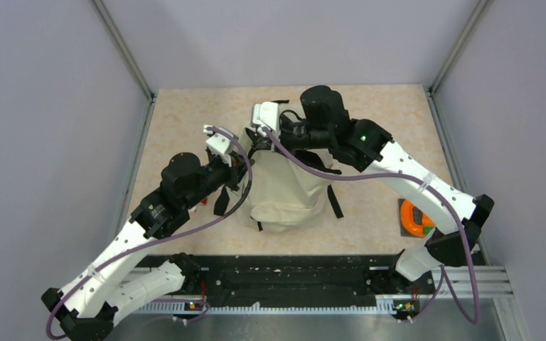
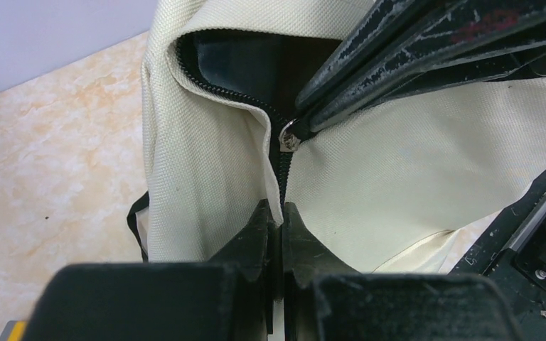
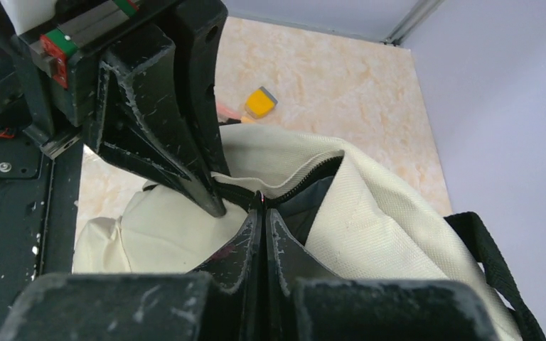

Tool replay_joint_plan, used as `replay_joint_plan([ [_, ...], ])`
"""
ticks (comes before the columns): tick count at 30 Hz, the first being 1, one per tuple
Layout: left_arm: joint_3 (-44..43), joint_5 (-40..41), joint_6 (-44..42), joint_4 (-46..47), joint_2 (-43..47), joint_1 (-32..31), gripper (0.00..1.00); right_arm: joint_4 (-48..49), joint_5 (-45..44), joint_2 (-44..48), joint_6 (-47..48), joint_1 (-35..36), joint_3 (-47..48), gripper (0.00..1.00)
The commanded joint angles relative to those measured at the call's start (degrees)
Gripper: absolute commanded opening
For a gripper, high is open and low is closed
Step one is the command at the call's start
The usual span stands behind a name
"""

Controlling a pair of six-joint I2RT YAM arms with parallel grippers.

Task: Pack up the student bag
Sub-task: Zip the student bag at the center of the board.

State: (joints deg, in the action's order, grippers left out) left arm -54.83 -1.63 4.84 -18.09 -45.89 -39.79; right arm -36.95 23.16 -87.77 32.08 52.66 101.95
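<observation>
**Top view.** The student bag (image 1: 284, 192) sits about mid-bench (image 1: 185, 121), and both arms meet at its far end. Your left gripper (image 1: 240, 167) is at the bag's left shoulder, with the right gripper (image 1: 257, 142) just beside it towards the far edge. An orange object (image 1: 416, 219) lies well apart, by the right edge.

**Left wrist view.** Your left claw is closed, pinching the cream fabric at the zip seam just below the slider. The right gripper's fingers (image 2: 398, 64) come in from the upper right, and their tips meet on the zipper pull (image 2: 288, 136). Beyond the slider the teeth are parted and the dark interior shows. Between the slider and your pinch they are joined.

**Right wrist view.** Your right claw is pressed together exactly where the zip splits. I judge it clamped on the pull, though the tab itself is hidden here.

**The step.** This looks like running the slider, but which way I cannot tell.
- Hold the left pinch firm so the seam is taut and the bag does not drag.
- Draw the pull straight along the line of teeth, not up off the fabric.
- Go slowly, because a tab that small slips easily.
</observation>
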Motion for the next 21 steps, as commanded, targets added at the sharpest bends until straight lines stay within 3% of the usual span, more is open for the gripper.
replay_joint_plan([
  [1, -0.63, 0.41, 0.76, 5.83, 1.27, 0.5, 0.0, 9.02, -2.33, 4.56, -4.27, 0.93, -2.01, 0.0],
  [5, -1.4, 0.35, 0.77, 5.88, 1.55, 0.5, 0.0, 10.46, -5.01, 6.59, -7.9, 0.86, -2.46, 0.0],
  [13, -5.78, -1.53, 1.87, 5.86, 2.78, 0.58, 0.0, 10.62, -30.27, 11.59, -14.33, 0.91, -4.26, 0.0],
  [21, -13.23, -6.45, 3.9, 5.19, 0.2, 0.53, 0.0, 10.68, -46.6, 14.43, -17.54, 0.86, -3.56, 0.0],
])
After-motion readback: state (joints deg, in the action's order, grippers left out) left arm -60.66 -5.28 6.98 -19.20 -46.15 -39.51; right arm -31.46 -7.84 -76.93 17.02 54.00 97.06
